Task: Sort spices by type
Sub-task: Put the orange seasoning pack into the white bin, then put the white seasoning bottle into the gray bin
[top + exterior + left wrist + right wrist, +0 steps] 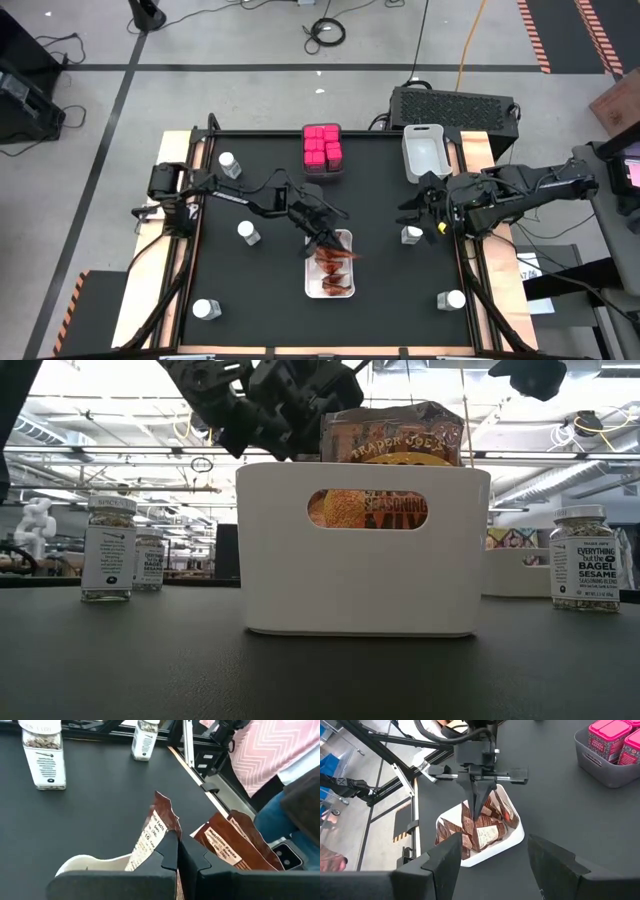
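White tray (pixel 345 238): near the front middle of the worktop (pixel 270 180), holding crinkly red-orange packets (pixel 330 270) that stand on edge.
Left hand (pixel 322 238): over the far end of the white tray, fingers pressed together and pinching the top edge of one packet (pixel 159 827); the right wrist view shows it straight above the packets (pixel 479 827).
Front jars: one clear white-capped jar (pixel 206 310) at the front left, another (pixel 452 299) at the front right.
Middle jars: one jar (pixel 247 232) left of the tray, one jar (pixel 411 235) just beside the right hand.
Right hand (pixel 418 212): at the right side of the worktop, fingers spread, holding nothing.
Far jar: one jar (pixel 229 165) at the far left.
Grey bins: one bin (pixel 322 172) at the far middle, filled with bright pink cube boxes (pixel 322 146); a second bin (pixel 424 152) at the far right.
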